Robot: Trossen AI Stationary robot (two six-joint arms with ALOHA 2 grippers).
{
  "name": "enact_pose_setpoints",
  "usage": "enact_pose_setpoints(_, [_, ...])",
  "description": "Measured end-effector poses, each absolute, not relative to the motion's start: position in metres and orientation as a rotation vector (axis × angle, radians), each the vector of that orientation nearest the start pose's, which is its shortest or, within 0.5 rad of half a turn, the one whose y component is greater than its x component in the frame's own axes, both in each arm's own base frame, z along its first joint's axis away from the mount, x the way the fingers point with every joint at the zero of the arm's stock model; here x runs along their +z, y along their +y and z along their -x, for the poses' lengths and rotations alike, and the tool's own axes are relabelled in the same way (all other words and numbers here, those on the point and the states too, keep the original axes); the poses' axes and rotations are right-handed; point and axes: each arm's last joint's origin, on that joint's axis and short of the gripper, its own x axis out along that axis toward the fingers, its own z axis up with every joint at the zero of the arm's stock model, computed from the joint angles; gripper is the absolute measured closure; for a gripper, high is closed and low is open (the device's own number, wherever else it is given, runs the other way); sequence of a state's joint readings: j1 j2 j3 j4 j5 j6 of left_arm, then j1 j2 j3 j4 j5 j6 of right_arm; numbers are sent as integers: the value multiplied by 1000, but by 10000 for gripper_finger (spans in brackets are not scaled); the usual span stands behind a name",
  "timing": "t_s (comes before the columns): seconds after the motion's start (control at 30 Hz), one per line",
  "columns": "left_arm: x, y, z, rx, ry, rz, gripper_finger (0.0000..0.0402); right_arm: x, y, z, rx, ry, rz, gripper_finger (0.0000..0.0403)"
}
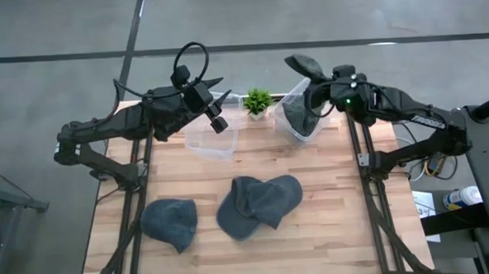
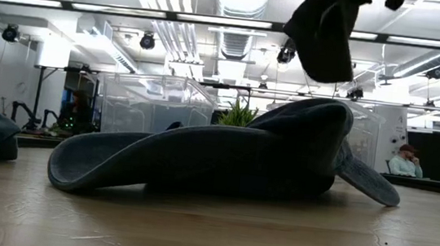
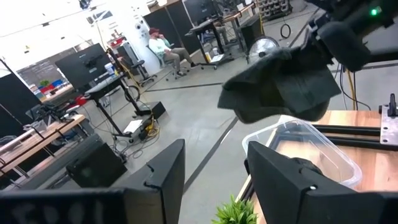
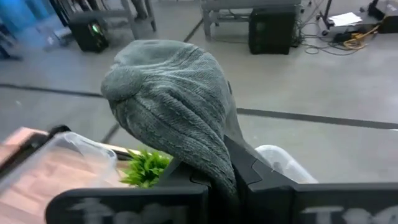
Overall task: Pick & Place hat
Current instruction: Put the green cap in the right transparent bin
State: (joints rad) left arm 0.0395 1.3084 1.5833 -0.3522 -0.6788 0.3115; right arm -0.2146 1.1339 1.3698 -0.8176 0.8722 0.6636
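Note:
My right gripper (image 1: 319, 94) is shut on a dark grey knit hat (image 1: 304, 66) and holds it in the air over the right clear bin (image 1: 292, 128) at the table's far edge. A dark grey mass (image 1: 303, 118) shows inside that bin. The held hat (image 2: 324, 31) also shows at the top of the low view. Three more grey hats lie flat on the table: one near left (image 1: 170, 223) and two overlapping in the middle (image 1: 260, 204). My left gripper (image 1: 216, 115) is open with nothing between its fingers, level above the left clear bin (image 1: 211, 138). My right gripper pinches a bunched fold of the hat's knit (image 4: 214, 158) between its two fingers (image 4: 258, 177). The bulk of the hat bulges out beyond the fingertips (image 4: 168, 99). The hat is lifted clear of the bin and table, drooping slack from the hold (image 3: 280, 87).
A small green plant (image 1: 257, 102) stands between the two clear bins at the far edge. The wooden table top (image 1: 331, 232) is bare at the near right. In the low view a large hat (image 2: 240, 162) fills the foreground. People sit in the room beyond (image 3: 163, 46).

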Motion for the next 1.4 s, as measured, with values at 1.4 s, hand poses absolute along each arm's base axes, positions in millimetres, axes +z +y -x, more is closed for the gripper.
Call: enact_pose_setpoints(1.4, [471,28,-260,686,226,-309,234,234,-63,-173,-1380,-89,-654,394])
